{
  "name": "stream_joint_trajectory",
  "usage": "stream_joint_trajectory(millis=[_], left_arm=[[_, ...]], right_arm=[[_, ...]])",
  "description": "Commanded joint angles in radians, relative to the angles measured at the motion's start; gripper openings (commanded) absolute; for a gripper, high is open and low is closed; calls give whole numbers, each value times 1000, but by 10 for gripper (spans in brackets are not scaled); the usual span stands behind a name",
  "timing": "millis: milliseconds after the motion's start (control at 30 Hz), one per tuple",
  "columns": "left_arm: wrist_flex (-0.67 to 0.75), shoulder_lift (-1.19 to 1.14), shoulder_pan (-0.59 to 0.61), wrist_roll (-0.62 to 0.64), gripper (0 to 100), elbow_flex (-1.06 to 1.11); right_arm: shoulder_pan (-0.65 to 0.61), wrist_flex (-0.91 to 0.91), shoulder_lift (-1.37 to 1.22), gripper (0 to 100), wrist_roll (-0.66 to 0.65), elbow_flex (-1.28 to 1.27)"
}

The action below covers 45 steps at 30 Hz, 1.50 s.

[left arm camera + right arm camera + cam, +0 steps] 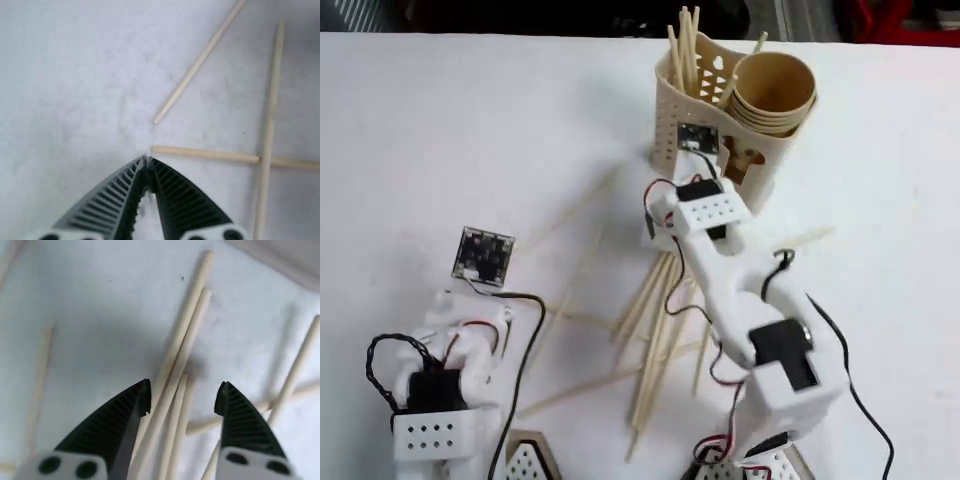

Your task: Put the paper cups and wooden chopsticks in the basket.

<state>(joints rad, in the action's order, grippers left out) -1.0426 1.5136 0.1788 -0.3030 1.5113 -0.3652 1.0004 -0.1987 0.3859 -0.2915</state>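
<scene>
A cream perforated basket (pixel 685 135) stands at the back of the white table, holding stacked paper cups (pixel 775 92) and several upright wooden chopsticks (pixel 688 45). A loose pile of chopsticks (pixel 655 320) lies in front of it. My right gripper (pixel 183 396) is open just above that pile, close to the basket, with a few chopsticks (pixel 175 365) lying lengthwise between its jaws. My left gripper (pixel 148 161) is shut on nothing, low over the table at the front left. Its tip is beside the end of one chopstick (pixel 210 155).
Single chopsticks lie scattered left of the pile (pixel 575 215) and right of the right arm (pixel 802 238). The right arm (pixel 760 320) stretches over the pile from the front edge. Black cables (pixel 525 350) trail by the left arm. The table's back left is bare.
</scene>
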Motion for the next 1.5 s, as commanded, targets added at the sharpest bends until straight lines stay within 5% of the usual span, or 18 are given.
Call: stream_joint_trajectory(millis=[0, 633, 1467], left_arm=[[15, 10, -1, -11, 26, -2], [23, 10, -1, -12, 26, 9], [23, 10, -1, -12, 26, 11]], right_arm=[[-10, -12, -42, 207, 18, 71], [-105, -4, -128, 15, 12, 66], [-145, 262, 561, 17, -109, 71]])
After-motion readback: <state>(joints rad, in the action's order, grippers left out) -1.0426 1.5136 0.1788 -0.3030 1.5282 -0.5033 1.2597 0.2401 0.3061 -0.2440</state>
